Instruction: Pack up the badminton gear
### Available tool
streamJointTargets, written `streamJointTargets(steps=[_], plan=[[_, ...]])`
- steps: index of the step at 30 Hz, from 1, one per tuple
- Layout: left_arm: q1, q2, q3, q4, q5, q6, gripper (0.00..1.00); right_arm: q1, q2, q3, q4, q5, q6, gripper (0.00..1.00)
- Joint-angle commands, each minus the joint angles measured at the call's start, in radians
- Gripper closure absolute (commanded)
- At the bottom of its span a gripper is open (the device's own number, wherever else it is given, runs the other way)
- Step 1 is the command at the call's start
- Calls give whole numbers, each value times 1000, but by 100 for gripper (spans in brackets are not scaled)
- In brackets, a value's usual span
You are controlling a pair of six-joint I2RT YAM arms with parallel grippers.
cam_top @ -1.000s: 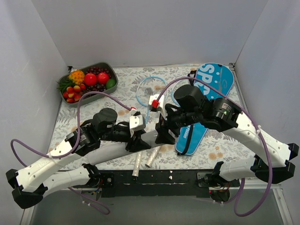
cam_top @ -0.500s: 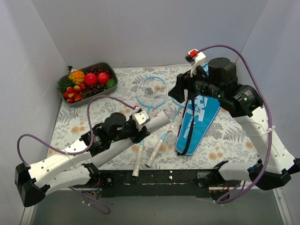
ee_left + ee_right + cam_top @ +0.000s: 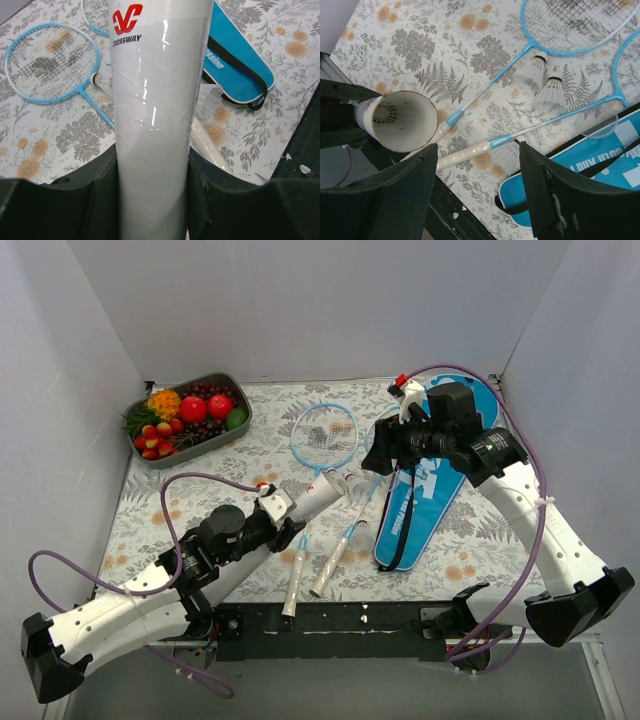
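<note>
My left gripper (image 3: 292,514) (image 3: 152,172) is shut on the white shuttlecock tube (image 3: 325,495) (image 3: 155,100), held tilted above the table with its open end towards the right gripper; the right wrist view (image 3: 402,120) shows that open end. My right gripper (image 3: 385,453) (image 3: 477,160) is open and empty above the racket shafts. Two light-blue rackets (image 3: 325,433) (image 3: 570,30) lie flat with their handles (image 3: 292,590) (image 3: 465,155) towards the near edge. Loose white shuttlecocks (image 3: 532,75) lie by the shafts. The blue bag (image 3: 430,480) (image 3: 240,65) (image 3: 600,165) lies to the right.
A grey tray of fruit (image 3: 238,390) stands at the back left. White walls close in the table on three sides. The black base rail (image 3: 330,625) runs along the near edge. Purple cables hang from both arms.
My right arm has lifted off the middle, swung to the back, then come down over the racket shafts. My left arm has drawn back to the left with the tube.
</note>
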Motion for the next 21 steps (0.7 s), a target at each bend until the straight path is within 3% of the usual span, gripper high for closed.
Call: streamJointTargets(steps=[1,14,21], plan=[[3,-24,-39,81,-45,14,100,-24,-45,-51,58,-30,-5,27],[1,-83,-45,187,44,-45,99,-88,86,-237,131,415,88,33],[1,-153,-70,187,59,-59,98,-90,231,-237,176,521,124,46]])
